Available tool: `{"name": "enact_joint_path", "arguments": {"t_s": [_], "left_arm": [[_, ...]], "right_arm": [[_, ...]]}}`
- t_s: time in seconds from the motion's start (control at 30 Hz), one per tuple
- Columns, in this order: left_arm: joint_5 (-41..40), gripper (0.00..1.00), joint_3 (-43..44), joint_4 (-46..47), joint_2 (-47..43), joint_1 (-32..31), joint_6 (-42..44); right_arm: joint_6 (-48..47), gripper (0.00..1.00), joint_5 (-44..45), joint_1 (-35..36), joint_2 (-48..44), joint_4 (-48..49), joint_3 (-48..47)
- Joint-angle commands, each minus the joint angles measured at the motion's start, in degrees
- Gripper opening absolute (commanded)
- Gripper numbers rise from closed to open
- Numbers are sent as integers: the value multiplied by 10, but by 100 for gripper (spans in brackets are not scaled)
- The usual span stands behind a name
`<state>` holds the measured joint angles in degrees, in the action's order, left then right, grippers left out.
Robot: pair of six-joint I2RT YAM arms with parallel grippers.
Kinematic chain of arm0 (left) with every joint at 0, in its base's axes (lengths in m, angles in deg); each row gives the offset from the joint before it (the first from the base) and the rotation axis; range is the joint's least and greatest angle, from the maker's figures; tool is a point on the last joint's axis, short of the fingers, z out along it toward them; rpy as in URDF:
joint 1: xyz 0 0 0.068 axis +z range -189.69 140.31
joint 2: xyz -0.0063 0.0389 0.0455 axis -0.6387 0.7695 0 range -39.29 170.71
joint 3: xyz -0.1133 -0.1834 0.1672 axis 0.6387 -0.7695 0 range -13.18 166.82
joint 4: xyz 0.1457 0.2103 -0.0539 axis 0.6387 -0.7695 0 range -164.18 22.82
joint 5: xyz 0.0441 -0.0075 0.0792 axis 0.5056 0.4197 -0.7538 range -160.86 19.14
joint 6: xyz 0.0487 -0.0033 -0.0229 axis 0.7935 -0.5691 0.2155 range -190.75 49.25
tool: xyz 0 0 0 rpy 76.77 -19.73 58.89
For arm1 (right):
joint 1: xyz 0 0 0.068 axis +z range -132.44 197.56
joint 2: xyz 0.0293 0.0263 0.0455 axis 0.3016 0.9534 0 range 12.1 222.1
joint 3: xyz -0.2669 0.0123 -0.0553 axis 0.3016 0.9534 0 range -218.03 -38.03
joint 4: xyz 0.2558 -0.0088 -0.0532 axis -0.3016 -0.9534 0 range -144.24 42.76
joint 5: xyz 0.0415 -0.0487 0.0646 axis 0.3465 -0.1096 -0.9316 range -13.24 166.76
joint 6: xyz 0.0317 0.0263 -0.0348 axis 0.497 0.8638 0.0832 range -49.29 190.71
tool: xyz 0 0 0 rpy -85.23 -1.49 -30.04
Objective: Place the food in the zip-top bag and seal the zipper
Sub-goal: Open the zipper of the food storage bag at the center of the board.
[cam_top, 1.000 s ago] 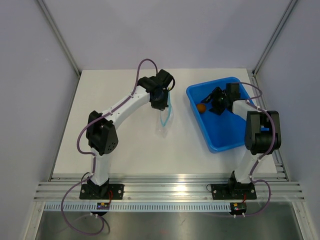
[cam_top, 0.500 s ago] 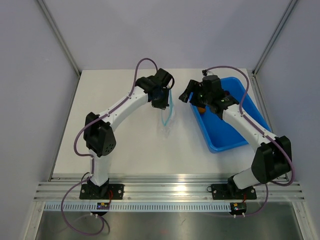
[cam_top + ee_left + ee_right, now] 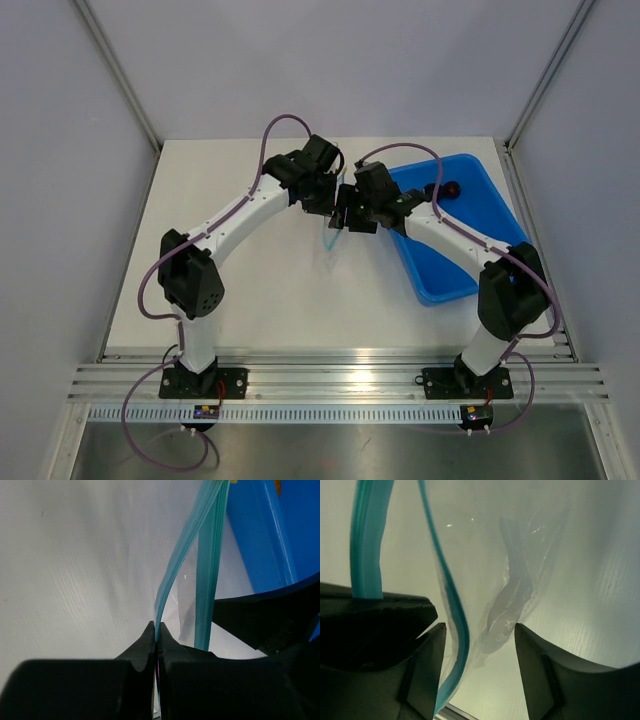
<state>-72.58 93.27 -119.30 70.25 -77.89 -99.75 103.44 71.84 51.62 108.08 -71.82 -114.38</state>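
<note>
Right fingers [image 3: 427,670] have come over from the blue tray [image 3: 440,275] and stand spread around one zipper [image 3: 454,610] lip; left fingers [image 3: 150,645] pinch the other; next, probably, close and part the zip-top bag [image 3: 530,550] mouth.

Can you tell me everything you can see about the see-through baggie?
The small clear plastic zip-top bag hangs crinkly over the white table, mouth open, its two light teal zipper strips apart. The shut left gripper pinches one strip; the other runs between the fingers of the open right gripper. It looks empty.
</note>
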Motion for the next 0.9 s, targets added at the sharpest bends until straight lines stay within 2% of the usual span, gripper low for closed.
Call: {"name": "enact_joint_path", "arguments": {"t_s": [0.0,0.07,0.1,0.2,0.4,0.57,0.8,0.87], "left_arm": [[14,0,-8,27,-35,-2,-5],[14,0,-14,27,-36,-2,-3],[14,0,-17,27,-38,-1,0],[7,0,-28,23,-40,5,9],[-33,0,-51,2,-32,16,39],[-44,0,-66,-13,-42,19,74],[-107,0,-10,-58,-49,17,108],[-194,0,48,-95,-34,2,119]], "right_arm": [[3,62,39,14,21,-20,-48],[14,54,79,14,25,-41,-54],[16,44,96,14,24,-48,-56],[21,31,151,14,17,-73,-57],[38,30,201,14,-5,-93,-43],[58,30,201,7,1,-98,-35],[85,29,148,0,-2,-54,-20],[88,28,132,-1,0,-47,-23]]}}
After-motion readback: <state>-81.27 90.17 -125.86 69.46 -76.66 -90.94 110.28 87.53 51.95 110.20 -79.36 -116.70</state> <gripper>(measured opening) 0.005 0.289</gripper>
